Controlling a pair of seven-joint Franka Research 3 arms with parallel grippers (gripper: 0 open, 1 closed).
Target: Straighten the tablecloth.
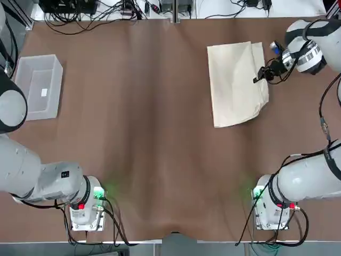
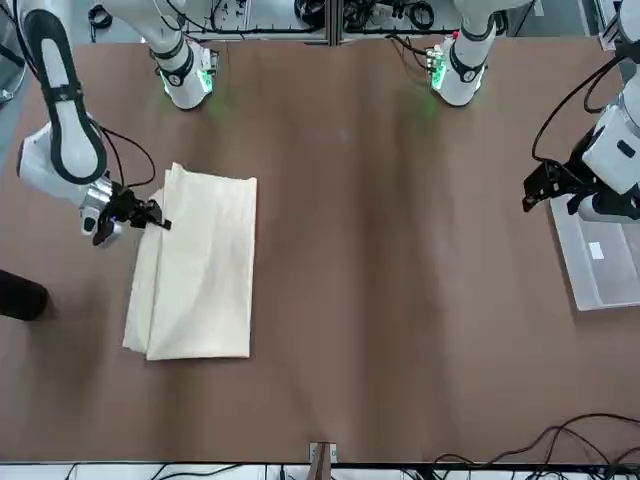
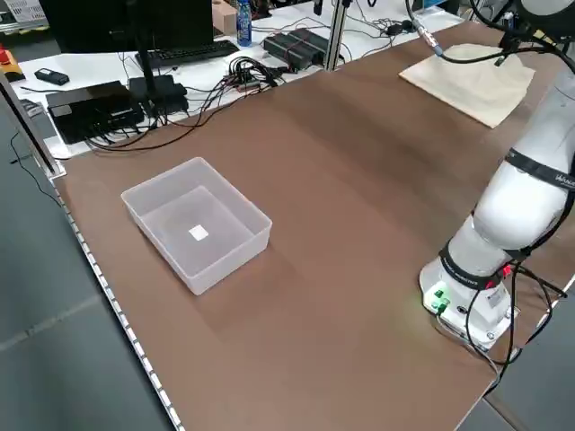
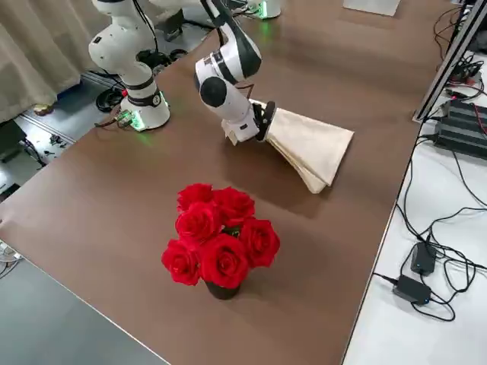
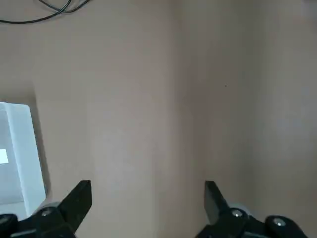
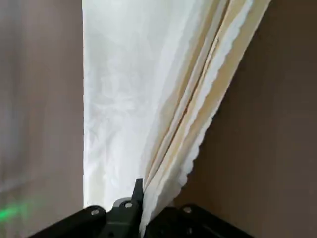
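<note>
— Nearest the camera?
— Red roses (image 4: 217, 245) in a dark pot, standing on the brown table (image 1: 149, 133) in the right side view, just short of the cloth.
— And the tablecloth (image 1: 236, 82)?
— Folded into layers, cream, slightly creased; lying on the robot's right half of the table, toward the far edge.
— Right gripper (image 1: 259, 76)?
— Raised above the table at the cloth's outer long edge, jaws pinched tight on the stacked layers (image 6: 198, 114), scalloped hems showing beside the fingers.
— Left gripper (image 2: 545, 187)?
— Hanging above bare table next to the clear plastic bin (image 1: 38, 86), jaws spread wide, holding nothing. Well apart from the cloth.
— Anything in the bin?
— Only a small white label (image 3: 199, 233) on its floor.
— Beyond the table?
— Cables and black boxes (image 3: 99, 103) along the far side.
</note>
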